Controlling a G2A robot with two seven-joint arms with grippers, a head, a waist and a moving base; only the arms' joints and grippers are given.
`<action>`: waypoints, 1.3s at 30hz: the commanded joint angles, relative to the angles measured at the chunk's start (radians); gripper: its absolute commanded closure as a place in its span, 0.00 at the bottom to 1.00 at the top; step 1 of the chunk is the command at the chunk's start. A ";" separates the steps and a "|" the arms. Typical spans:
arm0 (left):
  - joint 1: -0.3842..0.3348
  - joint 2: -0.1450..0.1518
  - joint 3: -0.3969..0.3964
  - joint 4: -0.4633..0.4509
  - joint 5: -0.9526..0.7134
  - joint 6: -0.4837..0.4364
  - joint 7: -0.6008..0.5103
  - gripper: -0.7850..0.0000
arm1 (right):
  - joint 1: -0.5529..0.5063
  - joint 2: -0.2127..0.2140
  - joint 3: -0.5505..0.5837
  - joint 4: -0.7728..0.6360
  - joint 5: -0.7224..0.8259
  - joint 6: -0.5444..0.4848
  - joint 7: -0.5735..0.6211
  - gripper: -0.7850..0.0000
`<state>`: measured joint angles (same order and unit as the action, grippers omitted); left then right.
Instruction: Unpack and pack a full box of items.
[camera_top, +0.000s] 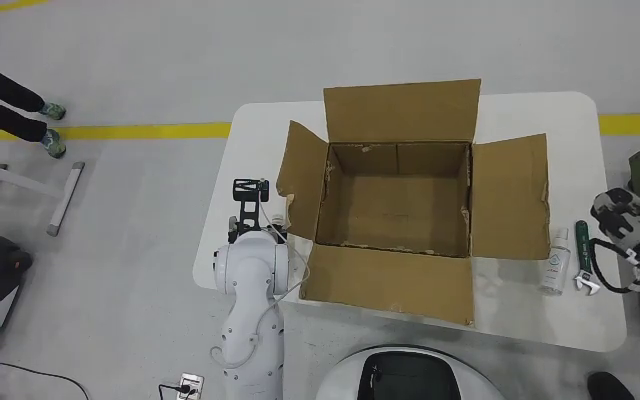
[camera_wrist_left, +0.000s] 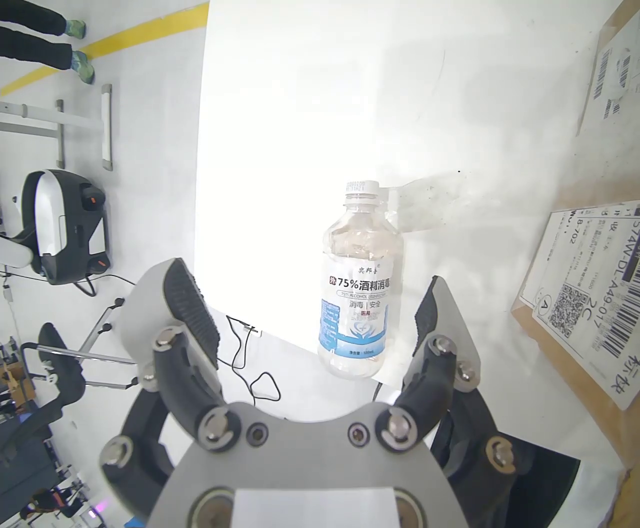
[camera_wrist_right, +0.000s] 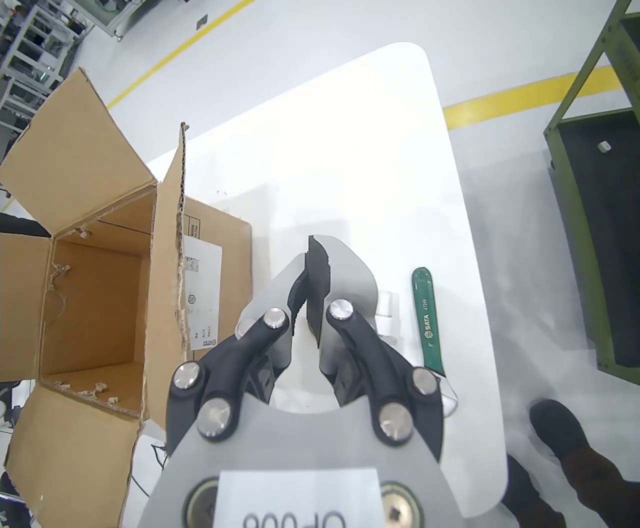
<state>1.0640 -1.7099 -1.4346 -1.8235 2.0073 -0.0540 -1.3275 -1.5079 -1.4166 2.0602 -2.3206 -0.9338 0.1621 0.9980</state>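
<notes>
White tabletop (camera_wrist_left: 300, 100) left of the empty open cardboard box (camera_top: 400, 110) carries the clear disinfectant bottle (camera_wrist_left: 357, 290) just ahead of the wide-spread left gripper (camera_wrist_left: 310, 280), cap end away from the wrist, while the right gripper (camera_wrist_right: 312, 260), pinched shut on nothing, sits beyond the box.

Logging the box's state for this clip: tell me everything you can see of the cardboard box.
The cardboard box is brown corrugated board, sitting upright near the middle of the white table. All four top flaps are folded outward, so it stands open, and its bare floor shows nothing inside. Frayed paper shreds hang along the inner rims. White printed labels are stuck on its outside. It rests on the table; the left gripper hangs open beside one side flap, apart from it.
</notes>
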 joint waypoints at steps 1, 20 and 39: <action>0.000 0.000 0.000 0.000 0.000 0.000 0.000 0.00 | -0.002 -0.002 -0.020 0.008 0.062 -0.015 -0.055 1.00; 0.000 0.000 0.000 0.000 0.000 0.000 0.000 0.00 | -0.079 -0.004 -0.076 -0.029 -0.011 -0.235 -0.607 1.00; 0.024 0.003 -0.004 -0.001 0.007 -0.007 0.038 0.00 | -0.079 -0.004 -0.076 -0.029 -0.011 -0.235 -0.607 1.00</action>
<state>1.0754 -1.7083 -1.4364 -1.8222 2.0106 -0.0566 -1.3108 -1.5872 -1.4203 1.9837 -2.3500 -0.9444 -0.0729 0.3911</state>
